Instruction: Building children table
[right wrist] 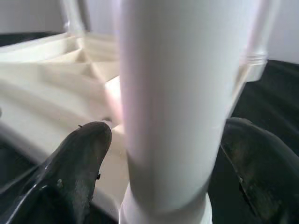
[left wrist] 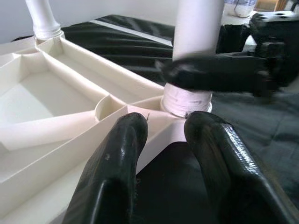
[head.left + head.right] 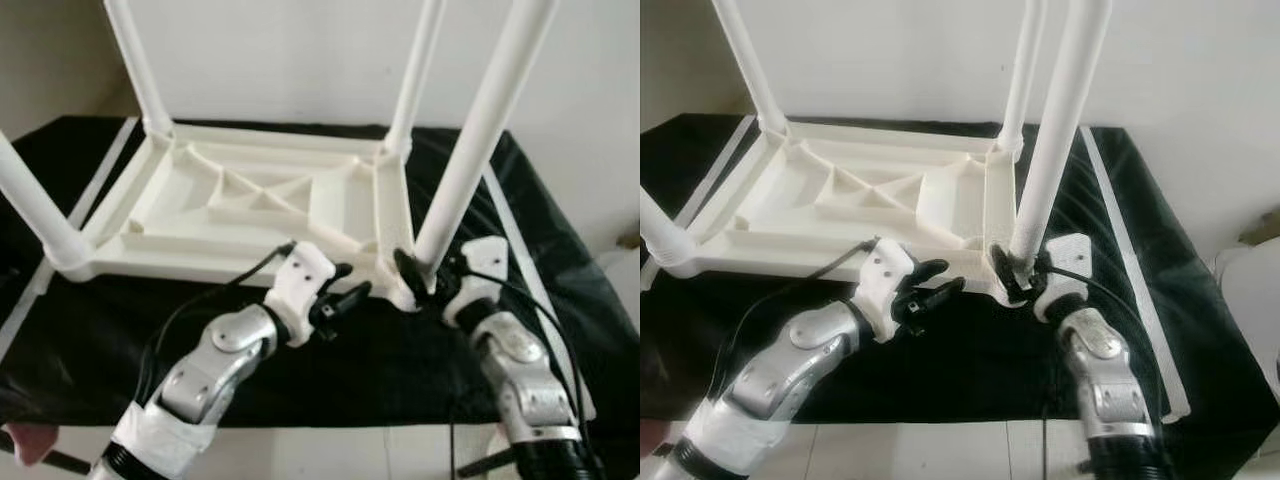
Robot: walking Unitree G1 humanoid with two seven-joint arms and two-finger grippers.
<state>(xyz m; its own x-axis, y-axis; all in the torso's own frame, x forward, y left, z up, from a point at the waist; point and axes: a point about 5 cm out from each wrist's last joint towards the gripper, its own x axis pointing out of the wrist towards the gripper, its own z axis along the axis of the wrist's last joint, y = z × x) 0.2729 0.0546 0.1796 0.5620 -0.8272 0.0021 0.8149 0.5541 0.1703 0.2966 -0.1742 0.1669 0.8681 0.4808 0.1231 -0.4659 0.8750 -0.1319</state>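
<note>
The white tabletop (image 3: pixel 250 205) lies upside down on the black-covered desk (image 3: pixel 330 360), with all four legs standing in its corner sockets. Your right tool (image 3: pixel 428 277) sits at the base of the near right leg (image 3: pixel 470 150), one finger on either side; in the right wrist view small gaps show beside the leg, so it stands open around it and does not pinch it. Your left tool (image 3: pixel 345 293) hovers just beside the tabletop's near edge, fingers slightly apart and holding nothing.

To seat this leg well, I'd judge you should grip low near the socket (image 2: pixel 186 100), keep the leg upright as you press or twist, and avoid side force that would skid the tabletop. Bring the left tool onto the near rim to brace it.
</note>
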